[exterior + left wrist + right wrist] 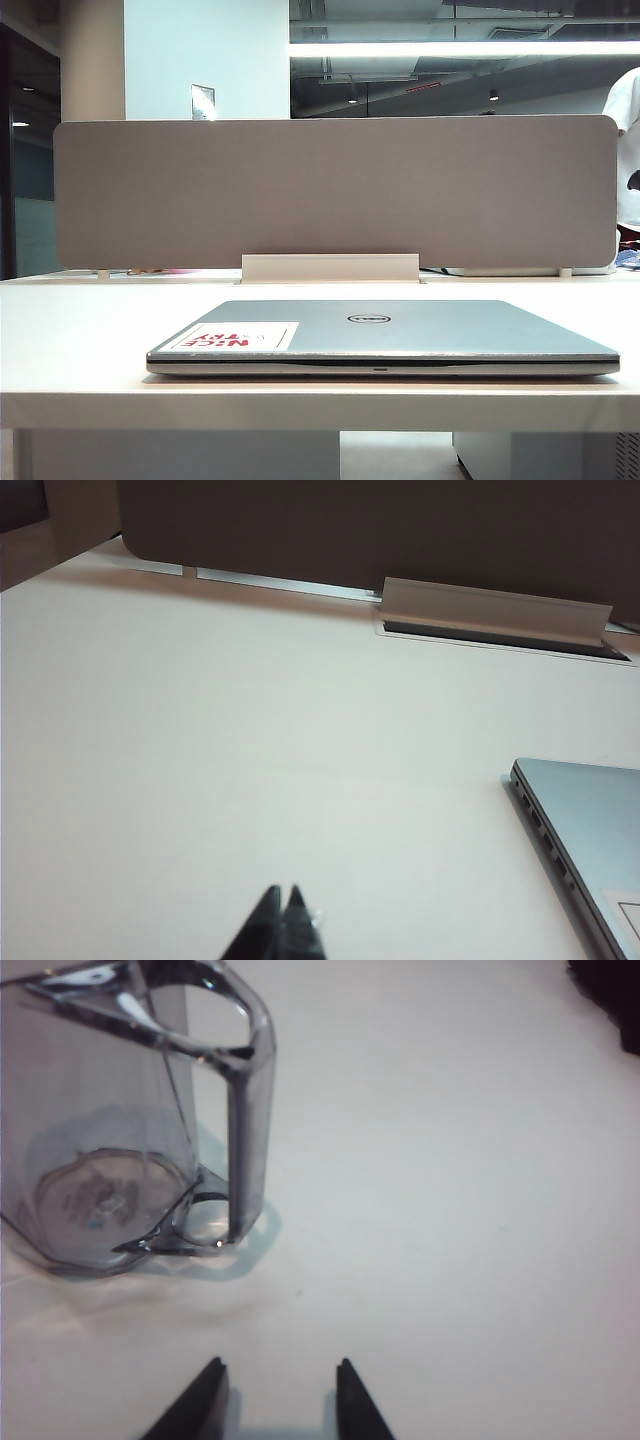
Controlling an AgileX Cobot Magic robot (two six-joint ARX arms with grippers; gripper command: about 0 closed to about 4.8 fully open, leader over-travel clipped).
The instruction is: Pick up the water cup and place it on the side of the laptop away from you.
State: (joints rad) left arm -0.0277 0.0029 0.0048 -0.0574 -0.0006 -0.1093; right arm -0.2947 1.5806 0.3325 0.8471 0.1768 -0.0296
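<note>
The right gripper (276, 1400) has its fingers spread apart with nothing between them, and the water cup (130, 1120) stands upright on the white table (450, 1210) just ahead of them, off toward the upper left of the right wrist picture, handle (245, 1110) facing the fingers. The left gripper (283, 920), tips pinched together, sits beside the closed laptop (385, 335); no cup shows there.

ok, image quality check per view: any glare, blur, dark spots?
Exterior view: ceiling strip light blown out, laptop sharp and evenly lit. Left wrist view: soft, divider panel very dark, left gripper a black silhouette, tips together. Right wrist view: water cup slightly blurred, highlights on its handle, faint shadow on the table; right gripper open.
</note>
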